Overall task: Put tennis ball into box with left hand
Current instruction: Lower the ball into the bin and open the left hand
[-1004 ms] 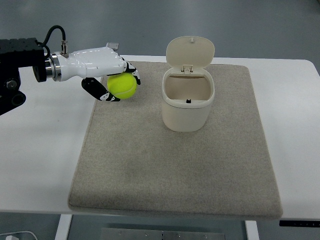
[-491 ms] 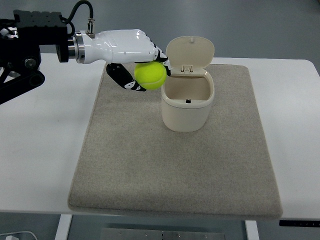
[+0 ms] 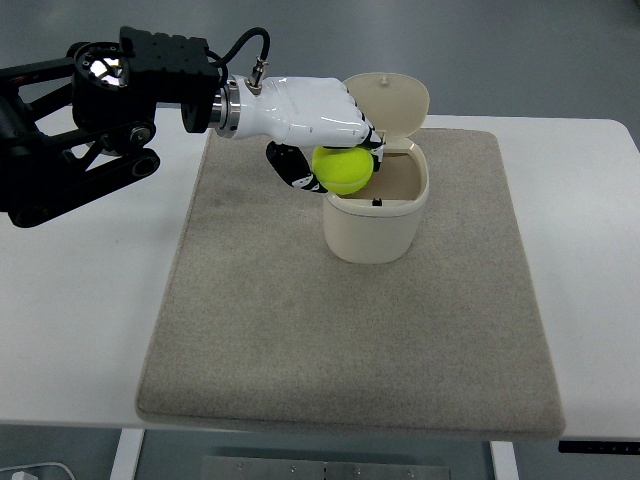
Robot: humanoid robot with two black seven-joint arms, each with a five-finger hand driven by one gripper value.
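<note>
The left hand (image 3: 315, 125) reaches in over the grey mat (image 3: 350, 300) on the white tabletop (image 3: 80, 320). Its fingers (image 3: 292, 170) curl around the tennis ball (image 3: 343, 169), apparently just above the left rim of the open box (image 3: 377, 215), whose lid (image 3: 395, 98) stands upright beyond the fingers.

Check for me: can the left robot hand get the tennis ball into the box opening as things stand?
Probably yes. The left robot hand holds the tennis ball over the box rim, the lid stands open, and nothing blocks the opening.
</note>
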